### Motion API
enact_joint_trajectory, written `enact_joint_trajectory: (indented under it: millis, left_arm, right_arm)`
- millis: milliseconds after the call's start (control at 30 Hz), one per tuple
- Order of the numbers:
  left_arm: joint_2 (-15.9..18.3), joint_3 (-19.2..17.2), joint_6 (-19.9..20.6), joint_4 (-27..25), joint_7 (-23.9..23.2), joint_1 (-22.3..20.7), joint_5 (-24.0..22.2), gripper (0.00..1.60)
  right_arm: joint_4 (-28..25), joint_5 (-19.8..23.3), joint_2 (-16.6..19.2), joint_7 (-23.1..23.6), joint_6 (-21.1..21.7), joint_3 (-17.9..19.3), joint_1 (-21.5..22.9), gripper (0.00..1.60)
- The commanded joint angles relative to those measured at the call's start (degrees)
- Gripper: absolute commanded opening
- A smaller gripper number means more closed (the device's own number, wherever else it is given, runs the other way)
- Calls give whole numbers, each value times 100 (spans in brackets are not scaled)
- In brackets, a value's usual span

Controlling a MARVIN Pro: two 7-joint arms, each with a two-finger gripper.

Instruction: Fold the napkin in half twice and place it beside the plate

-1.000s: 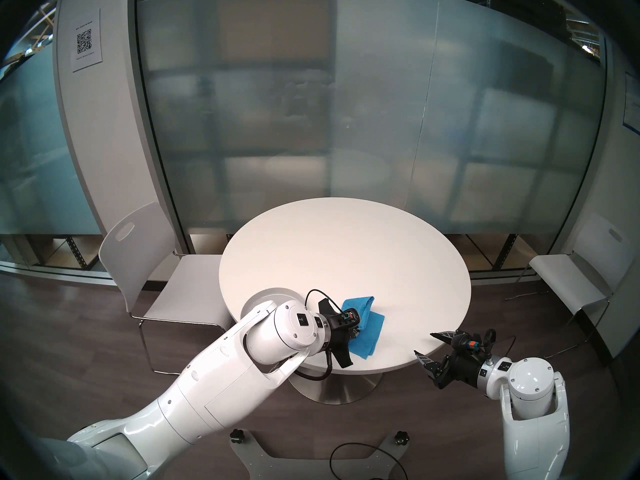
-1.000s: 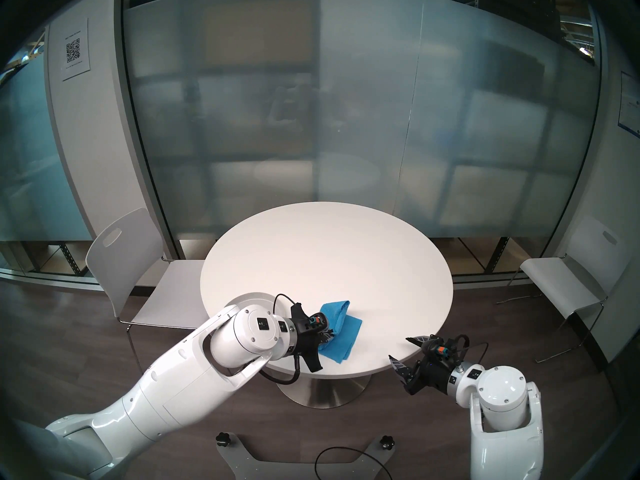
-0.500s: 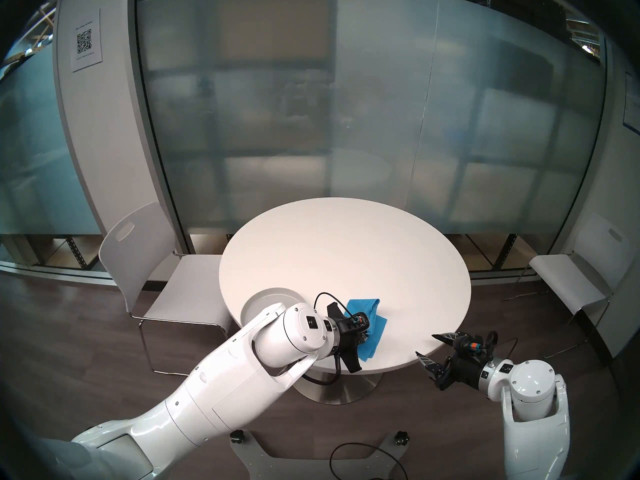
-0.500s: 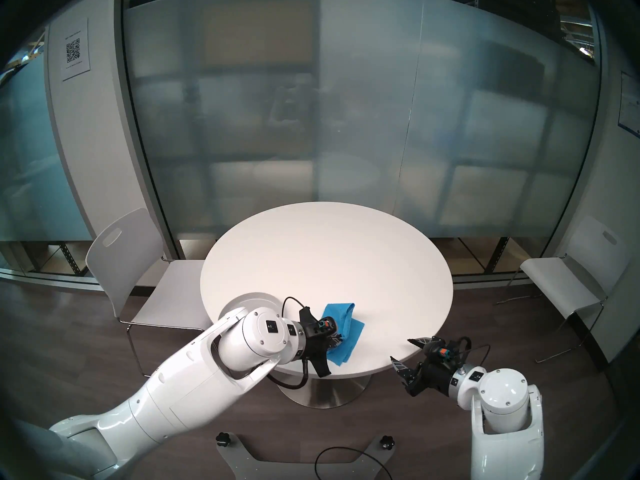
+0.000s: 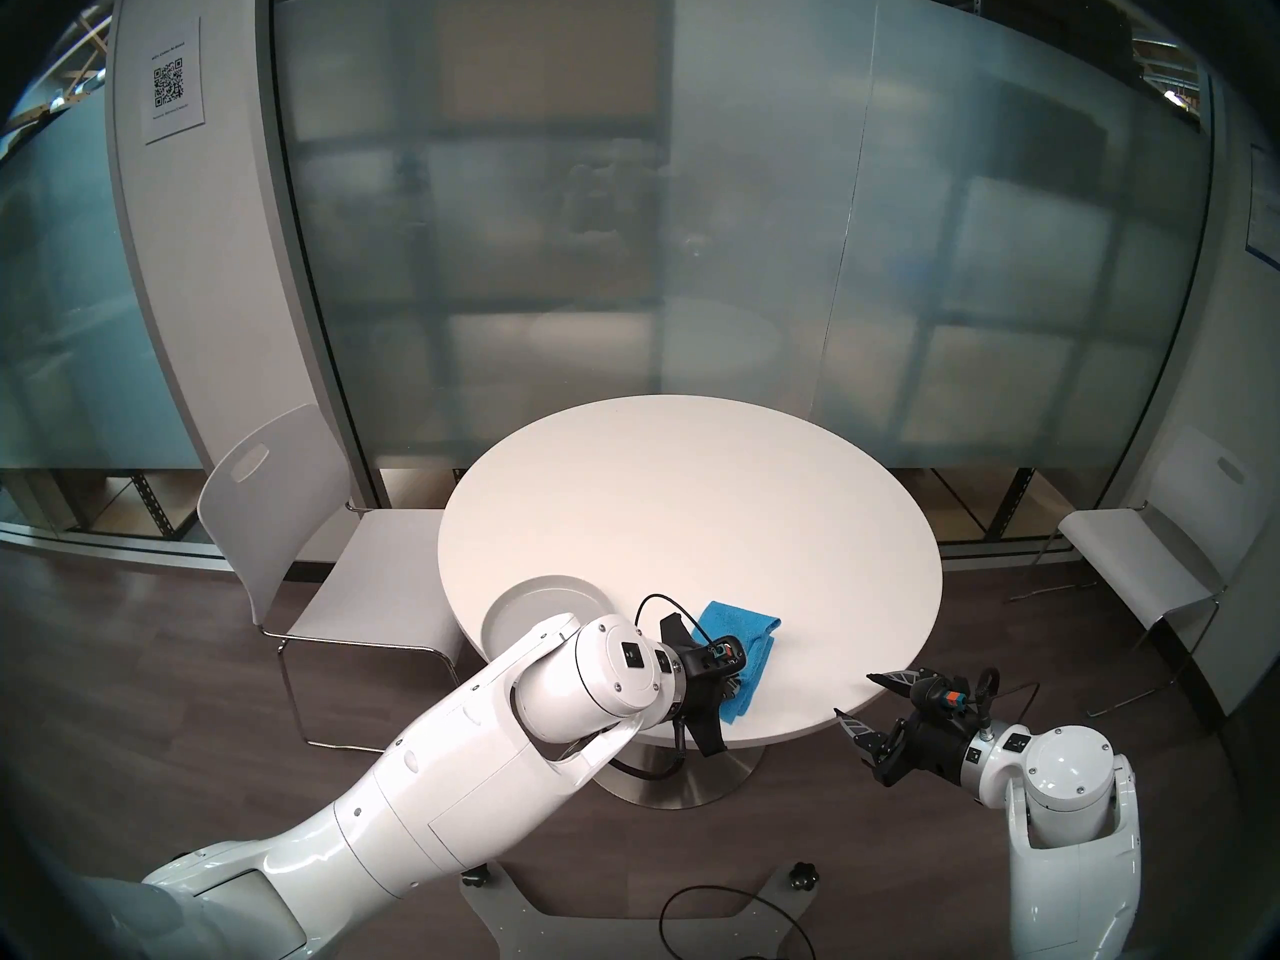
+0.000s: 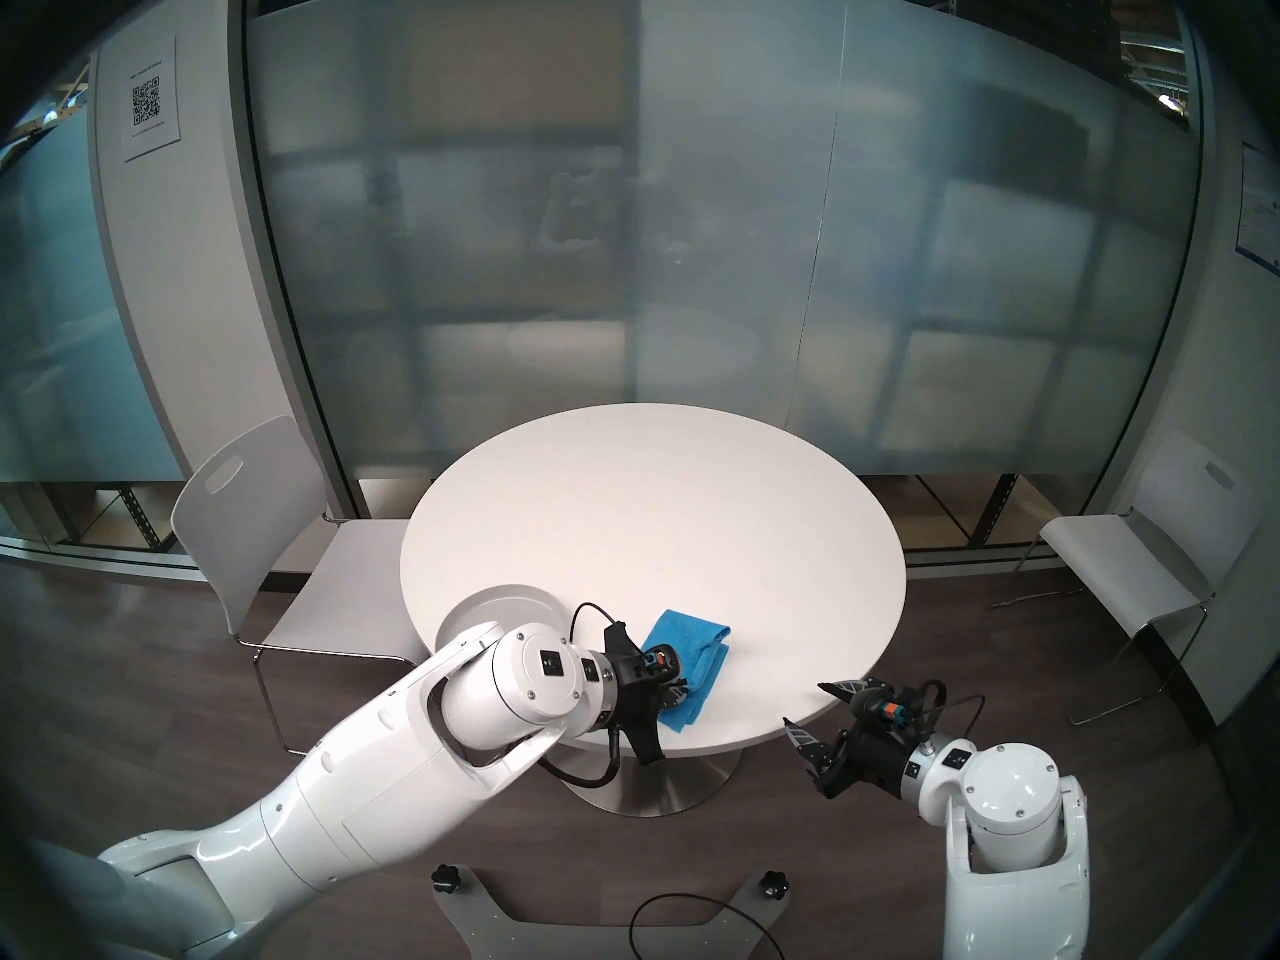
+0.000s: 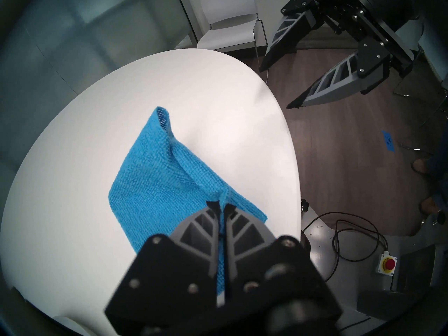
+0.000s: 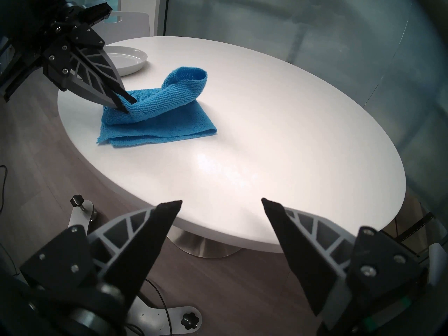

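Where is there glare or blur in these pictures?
Right wrist view: a soft glare patch on the table, napkin sharp. Left wrist view: the left gripper base is blurred. Head views: dark fisheye rim, straight lines bend.

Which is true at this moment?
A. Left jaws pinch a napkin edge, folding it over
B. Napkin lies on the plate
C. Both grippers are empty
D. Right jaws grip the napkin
A: the left gripper is shut on an edge of the napkin, a flap looped over the rest.

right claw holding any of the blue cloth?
No: the right claw hangs open and empty off the table's near edge, apart from the blue cloth, which only the left claw pinches.
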Motion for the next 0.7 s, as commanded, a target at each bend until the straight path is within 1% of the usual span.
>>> enact_joint_trajectory:
  millis: [0, 33, 400, 500, 567, 633, 667]
  left_arm:
    - [-38, -91, -50, 2, 9, -128, -11, 27]
    - [-43, -102, -48, 2, 13, -133, -8, 23]
    - [-14, -105, -49, 9, -37, -178, 13, 27]
    - [13, -116, -25, 25, -50, -155, 8, 36]
    - [35, -115, -40, 28, -86, -149, 5, 53]
    - [49, -117, -41, 23, -109, -139, 7, 54]
    - [55, -121, -43, 19, -113, -130, 7, 60]
  right_arm:
    - [-114, 37, -9, 28, -32, -20, 18, 141]
    - [-113, 33, -13, 32, -35, -18, 18, 141]
    - [-132, 1, -59, 44, -36, -12, 12, 141]
    - [-126, -8, -72, 42, -40, -15, 18, 141]
    - [-133, -18, -82, 44, -31, -26, 22, 142]
    - [-136, -25, -90, 43, -28, -30, 27, 142]
    - [-136, -29, -93, 41, -27, -32, 29, 141]
